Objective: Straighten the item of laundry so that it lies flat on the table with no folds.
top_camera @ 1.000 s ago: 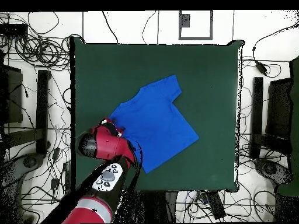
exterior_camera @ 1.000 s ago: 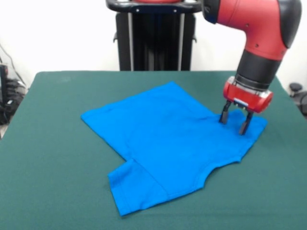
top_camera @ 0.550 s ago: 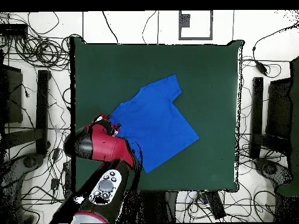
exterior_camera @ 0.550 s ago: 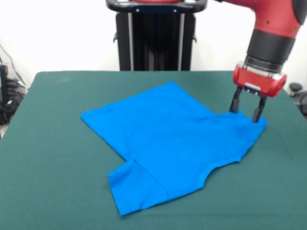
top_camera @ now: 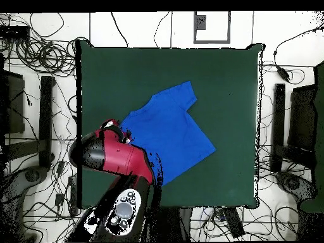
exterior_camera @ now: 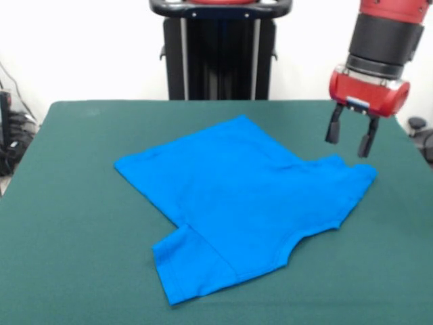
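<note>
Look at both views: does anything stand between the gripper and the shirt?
Nothing visible does. The gripper, open, hangs in the air just above the shirt's sleeve, apart from it. Only the shirt lies on the table; no other object shows near it.

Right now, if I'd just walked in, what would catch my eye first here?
Most likely the bright blue shirt spread on the dark green table, lying mostly flat, with its near sleeve pointing toward the front camera. Next, the red arm's hand, open and empty, hovers just above the shirt's right-hand corner in the front view, touching nothing.
</note>
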Available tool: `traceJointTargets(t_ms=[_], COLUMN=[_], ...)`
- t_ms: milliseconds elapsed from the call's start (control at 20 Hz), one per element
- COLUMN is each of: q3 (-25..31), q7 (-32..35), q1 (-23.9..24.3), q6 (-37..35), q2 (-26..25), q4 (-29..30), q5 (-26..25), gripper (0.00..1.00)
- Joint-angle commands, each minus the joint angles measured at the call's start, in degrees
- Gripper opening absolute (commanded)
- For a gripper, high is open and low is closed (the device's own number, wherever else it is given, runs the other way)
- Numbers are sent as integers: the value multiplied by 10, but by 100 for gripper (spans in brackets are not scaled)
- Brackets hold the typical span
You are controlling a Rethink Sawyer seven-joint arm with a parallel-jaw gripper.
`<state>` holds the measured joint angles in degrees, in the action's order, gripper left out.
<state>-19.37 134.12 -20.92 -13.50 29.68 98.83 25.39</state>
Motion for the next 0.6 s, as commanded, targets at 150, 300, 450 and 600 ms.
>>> traceJointTargets(t_ms=[150,300,450,600], q3=[60,64,62,50], q7=[33,31,32,38], q1=[54,63,69,66], q6=[-83,-77,-80,-90], q2=[6,8,1,-7], q4=[16,16,5,-12], q5=[-21,-24,-27,-28], gripper=[100,100,100,100])
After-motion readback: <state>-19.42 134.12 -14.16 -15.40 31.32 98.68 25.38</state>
